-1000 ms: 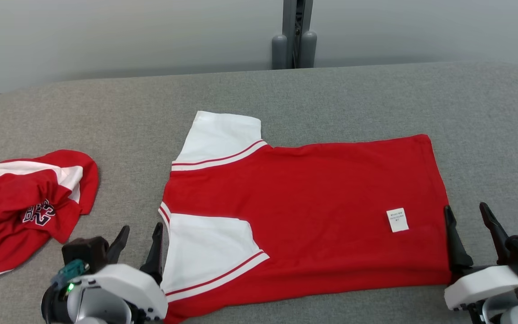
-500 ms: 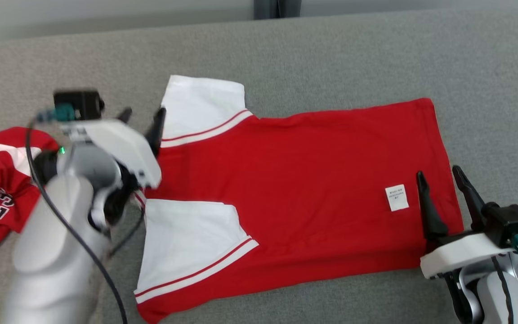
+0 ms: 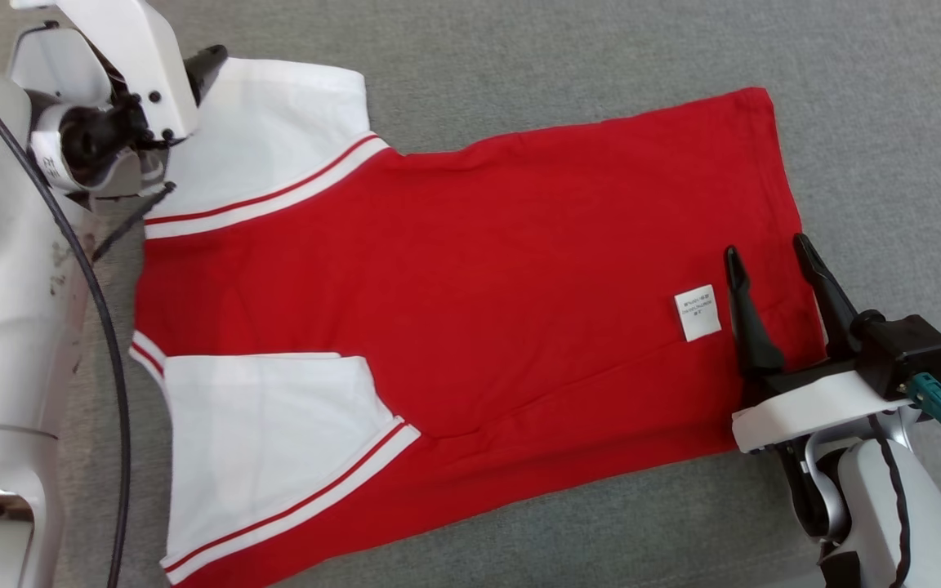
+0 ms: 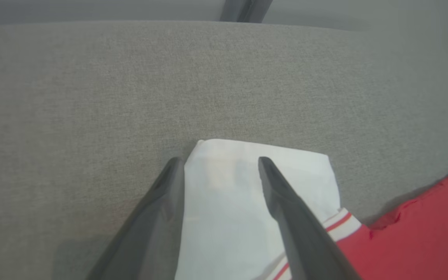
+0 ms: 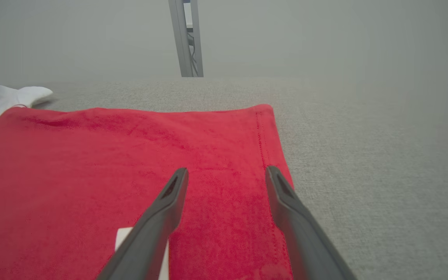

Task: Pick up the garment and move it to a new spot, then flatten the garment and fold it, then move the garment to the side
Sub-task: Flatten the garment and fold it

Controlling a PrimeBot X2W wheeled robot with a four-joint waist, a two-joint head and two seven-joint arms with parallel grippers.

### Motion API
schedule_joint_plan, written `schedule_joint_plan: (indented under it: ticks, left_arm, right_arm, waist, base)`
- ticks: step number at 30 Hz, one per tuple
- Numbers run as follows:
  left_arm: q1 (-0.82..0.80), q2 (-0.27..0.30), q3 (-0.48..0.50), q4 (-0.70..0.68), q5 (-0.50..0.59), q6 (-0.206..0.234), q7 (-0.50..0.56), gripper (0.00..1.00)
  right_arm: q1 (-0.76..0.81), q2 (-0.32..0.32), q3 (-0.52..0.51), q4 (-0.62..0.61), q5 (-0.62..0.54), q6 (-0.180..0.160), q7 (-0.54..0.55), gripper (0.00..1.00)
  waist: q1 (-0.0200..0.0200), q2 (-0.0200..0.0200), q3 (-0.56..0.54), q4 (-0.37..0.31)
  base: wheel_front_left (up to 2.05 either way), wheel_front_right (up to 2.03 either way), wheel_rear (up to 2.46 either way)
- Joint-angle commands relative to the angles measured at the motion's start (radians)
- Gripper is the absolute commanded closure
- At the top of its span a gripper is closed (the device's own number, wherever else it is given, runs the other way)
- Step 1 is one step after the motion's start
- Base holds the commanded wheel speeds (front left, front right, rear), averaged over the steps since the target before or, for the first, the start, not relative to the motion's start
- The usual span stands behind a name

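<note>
1. Garment position. The garment (image 3: 470, 310), red with white sleeves, lies spread flat on the grey padded surface (image 3: 519, 49) in front of me. Its sleeve end is toward my left and its hem (image 3: 777, 163) toward my right. The far sleeve (image 3: 274, 139) and the near sleeve (image 3: 266, 441) both lie flat, each edged with a red and white stripe. A small white label (image 3: 697, 313) sits on the red cloth near the hem.

2. Left gripper (image 4: 219, 160). The jaws are spread wide and hold nothing. In the left wrist view my fingers straddle the outer corner of the far sleeve. One finger (image 4: 161, 210) lies just beside the sleeve's edge, over the grey surface. The other is over the white cloth. I cannot tell whether either fingertip touches the fabric. In the head view my pale left forearm runs up the left edge, with a black cable (image 3: 103, 327) along it.

3. Right gripper (image 3: 767, 245). The jaws are likewise spread and empty. They sit over the hem end of the garment, on its near half. One finger (image 3: 748, 318) is just beside the label; the other lies along the hem edge. The right wrist view shows red cloth between the two fingers and bare grey surface to their right. A grey post (image 5: 187, 39) stands beyond the far edge of the surface.
</note>
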Motion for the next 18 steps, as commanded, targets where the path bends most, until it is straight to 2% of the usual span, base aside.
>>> schedule_joint_plan:
  ticks: [1,11,18]
  left_arm:
    - [-0.031,0.011,-0.006,0.027,0.006,-0.008,0.016,0.0]
    - [-0.112,0.049,-0.062,0.154,0.076,-0.001,-0.005,0.0]
    - [-0.128,0.061,-0.092,0.22,0.103,-0.019,-0.037,0.0]
  right_arm:
    - [-0.013,0.004,0.002,-0.001,0.007,0.0,0.0,0.0]
    - [-0.029,0.014,0.017,0.003,0.014,0.0,0.0,0.0]
    - [-0.027,0.016,0.016,0.008,0.012,0.0,0.0,0.0]
  waist:
    - [0.0,0.0,0.029,-0.031]
    - [0.0,0.0,0.054,-0.072]
    - [0.0,0.0,0.052,-0.078]
  base:
    - [0.0,0.0,0.0]
    - [0.0,0.0,0.0]
    - [0.0,0.0,0.0]
